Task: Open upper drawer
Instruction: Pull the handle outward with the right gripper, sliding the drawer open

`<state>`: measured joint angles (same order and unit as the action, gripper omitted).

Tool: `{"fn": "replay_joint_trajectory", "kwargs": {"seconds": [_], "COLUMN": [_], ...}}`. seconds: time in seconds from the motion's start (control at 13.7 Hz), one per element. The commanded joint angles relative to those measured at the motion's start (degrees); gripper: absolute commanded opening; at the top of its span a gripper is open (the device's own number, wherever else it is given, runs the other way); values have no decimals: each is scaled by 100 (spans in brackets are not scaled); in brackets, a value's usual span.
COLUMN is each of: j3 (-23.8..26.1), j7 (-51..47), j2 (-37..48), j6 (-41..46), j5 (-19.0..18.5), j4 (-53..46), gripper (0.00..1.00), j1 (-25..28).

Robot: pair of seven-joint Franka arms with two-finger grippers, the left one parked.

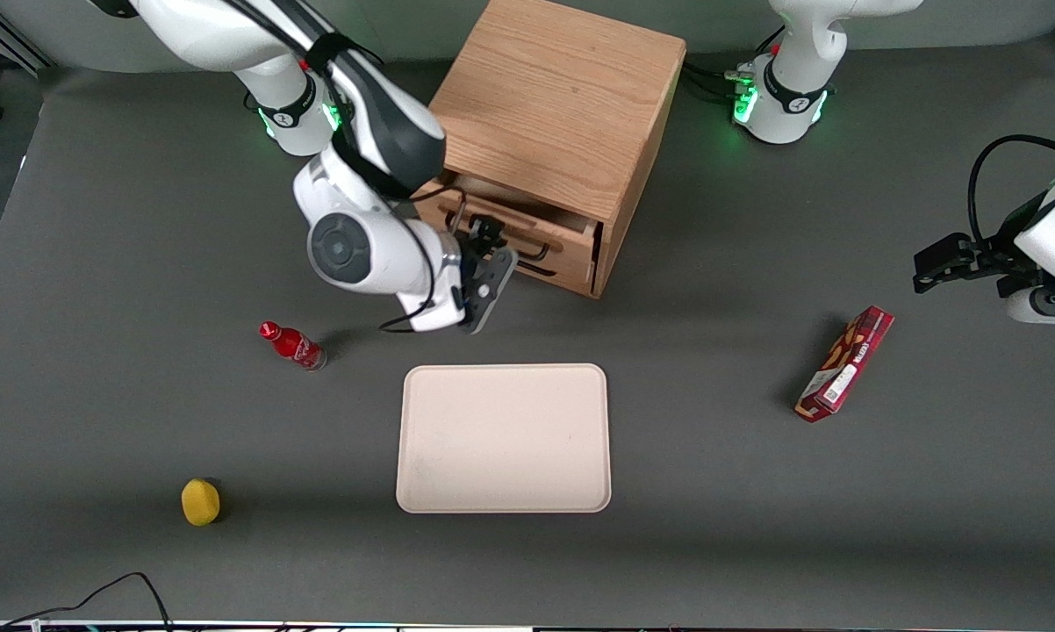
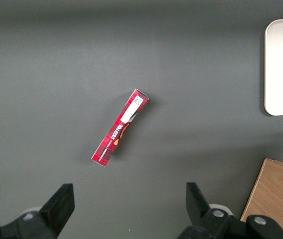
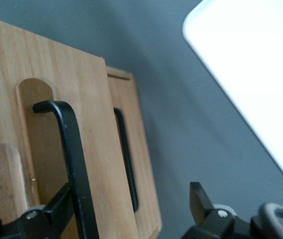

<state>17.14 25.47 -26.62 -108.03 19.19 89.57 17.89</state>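
Reaching in front of the cabinet (image 1: 554, 105), end effector (image 1: 484, 254) at upper drawer (image 1: 527, 230) handle (image 3: 74, 159), fingers spread apart.

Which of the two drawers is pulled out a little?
The upper drawer: its front stands out past the lower drawer, and the end effector is at its black handle.

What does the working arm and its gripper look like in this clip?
The right arm has glossy white shells with dark grey joint sections, a round grey cap, black cables and a green-lit base ring. Its gripper is black with angular fingers, in front of the upper drawer.
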Motion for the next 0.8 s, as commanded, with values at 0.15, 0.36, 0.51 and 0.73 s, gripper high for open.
{"fn": "replay_joint_trajectory", "kwargs": {"seconds": [0.15, 0.36, 0.51, 0.73], "j3": [-307, -561, -694, -781], "j7": [97, 283, 283, 458], "j2": [-449, -677, -940, -1249], "j6": [54, 404, 703, 915], "j5": [-135, -118, -118, -126], "j4": [-651, -1124, -1590, -2100], "gripper": [100, 100, 100, 100], "j1": [-13, -49, -49, -93]}}
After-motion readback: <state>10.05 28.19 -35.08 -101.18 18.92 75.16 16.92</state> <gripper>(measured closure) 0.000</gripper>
